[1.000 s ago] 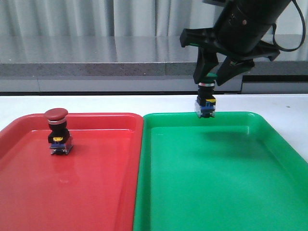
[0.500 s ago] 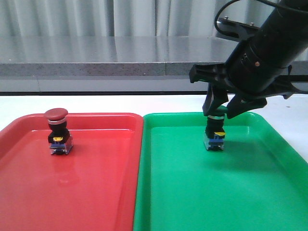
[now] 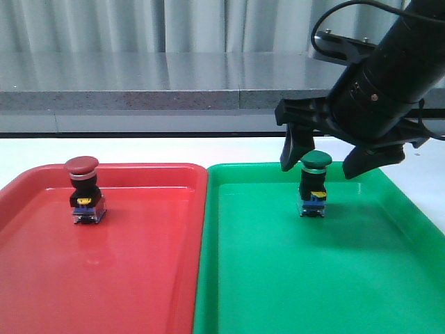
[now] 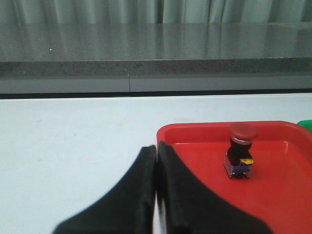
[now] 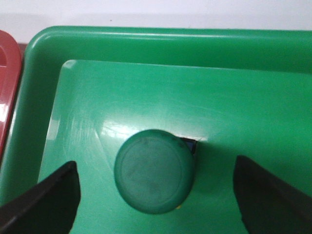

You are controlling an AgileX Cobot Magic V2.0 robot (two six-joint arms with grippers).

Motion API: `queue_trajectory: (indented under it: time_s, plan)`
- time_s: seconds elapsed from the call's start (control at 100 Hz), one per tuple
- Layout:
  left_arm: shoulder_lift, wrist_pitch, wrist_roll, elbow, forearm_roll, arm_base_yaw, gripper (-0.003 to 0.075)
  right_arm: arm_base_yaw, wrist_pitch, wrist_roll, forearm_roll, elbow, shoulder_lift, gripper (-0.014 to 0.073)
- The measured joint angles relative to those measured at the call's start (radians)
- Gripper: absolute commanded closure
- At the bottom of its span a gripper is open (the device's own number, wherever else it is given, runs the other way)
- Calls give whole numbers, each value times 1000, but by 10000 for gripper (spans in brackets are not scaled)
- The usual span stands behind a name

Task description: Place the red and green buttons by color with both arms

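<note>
The green button (image 3: 314,184) stands upright in the green tray (image 3: 348,278), toward its far side. My right gripper (image 3: 327,165) hangs open around its cap, fingers apart on either side and not touching it. From the right wrist view the green cap (image 5: 155,170) sits between the two spread fingers (image 5: 46,204). The red button (image 3: 85,189) stands upright in the red tray (image 3: 104,278) at its far left, also seen as the red button (image 4: 240,157) in the left wrist view. My left gripper (image 4: 156,161) is shut and empty, over the white table beside the red tray's corner.
The two trays lie side by side on a white table (image 3: 174,147). A grey counter ledge (image 3: 139,97) and a curtain run along the back. The right arm's black body (image 3: 389,76) and cable hang above the green tray's far right.
The right gripper lowered the green button into the green tray, then opened and let it go. The red button and the trays stayed still.
</note>
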Motion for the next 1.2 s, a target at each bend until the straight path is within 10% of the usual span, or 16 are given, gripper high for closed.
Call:
queue_trajectory:
  time_s: [0.78,1.2]
  plan:
    - [0,0,0,0,0,0,739,-7,43,-2,-210,5,-490,-62]
    - [0,0,0,0,0,0,739,-213,106,-2,-265,310,-934,-61]
